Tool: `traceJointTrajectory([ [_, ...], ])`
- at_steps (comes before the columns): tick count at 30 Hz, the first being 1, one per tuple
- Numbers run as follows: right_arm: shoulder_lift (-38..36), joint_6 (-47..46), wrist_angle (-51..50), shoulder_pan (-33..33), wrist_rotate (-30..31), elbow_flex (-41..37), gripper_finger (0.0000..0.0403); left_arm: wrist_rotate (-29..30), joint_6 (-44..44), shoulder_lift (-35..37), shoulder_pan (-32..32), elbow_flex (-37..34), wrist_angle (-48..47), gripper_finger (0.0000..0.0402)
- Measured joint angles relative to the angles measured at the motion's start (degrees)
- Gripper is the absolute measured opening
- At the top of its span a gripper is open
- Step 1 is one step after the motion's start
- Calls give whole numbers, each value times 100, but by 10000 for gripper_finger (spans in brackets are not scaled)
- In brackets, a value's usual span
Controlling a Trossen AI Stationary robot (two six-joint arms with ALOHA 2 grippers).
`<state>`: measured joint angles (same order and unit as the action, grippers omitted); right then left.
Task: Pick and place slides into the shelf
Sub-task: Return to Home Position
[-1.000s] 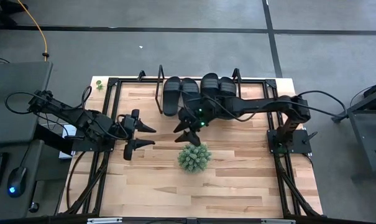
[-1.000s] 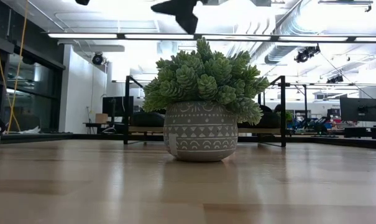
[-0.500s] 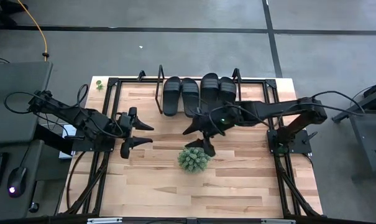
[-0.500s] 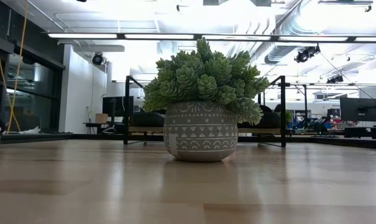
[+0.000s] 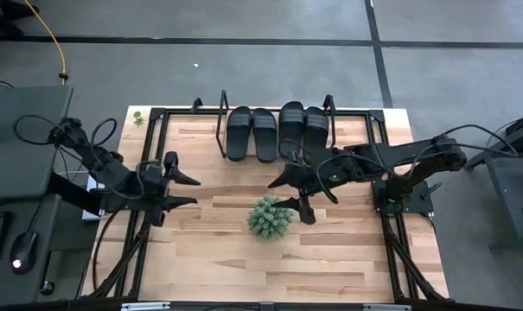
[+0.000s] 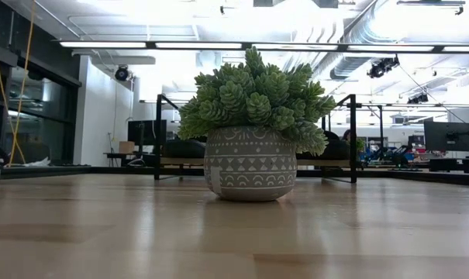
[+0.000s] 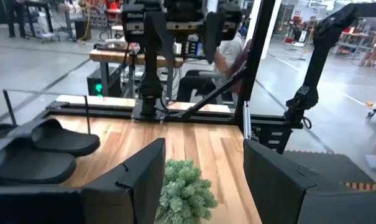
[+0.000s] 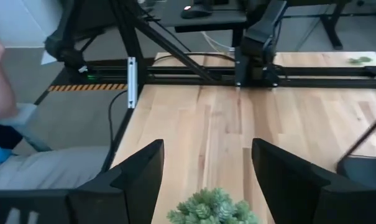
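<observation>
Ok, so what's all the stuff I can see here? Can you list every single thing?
Black ribbed-strap slides: four, black, side by side on the shelf.
Low shelf with a light wooden board and black metal end frames: one, at the table's far edge.
Spiky green plant in a grey patterned pot: one, green and grey, mid-table.
Small green bit: one, green, at the table's far left corner.
Light wooden table: one, under everything.
Person: one, a leg in grey trousers, beside the table.
Left gripper: one, dark, fingers open and empty, over the table's left side.
Right gripper: one, dark, fingers open and empty, just right of the plant.
</observation>
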<state>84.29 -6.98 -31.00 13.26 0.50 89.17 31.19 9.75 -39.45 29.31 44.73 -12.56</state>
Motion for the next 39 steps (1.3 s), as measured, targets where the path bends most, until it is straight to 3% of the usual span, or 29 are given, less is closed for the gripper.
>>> traceJointTrajectory([
  [9,-229,10,-223,322,135,-4,234,987,-160,171,686,-41,-120,198],
  [12,-320,-49,-282,492,454,-7,234,1138,-160,218,799,-52,-135,198],
  [25,-703,-53,-437,1401,1486,-7,234,1155,-158,224,821,-52,-135,198],
  [39,-1085,-330,-1008,2436,3034,-7,234,1155,-158,224,821,-55,-160,198],
])
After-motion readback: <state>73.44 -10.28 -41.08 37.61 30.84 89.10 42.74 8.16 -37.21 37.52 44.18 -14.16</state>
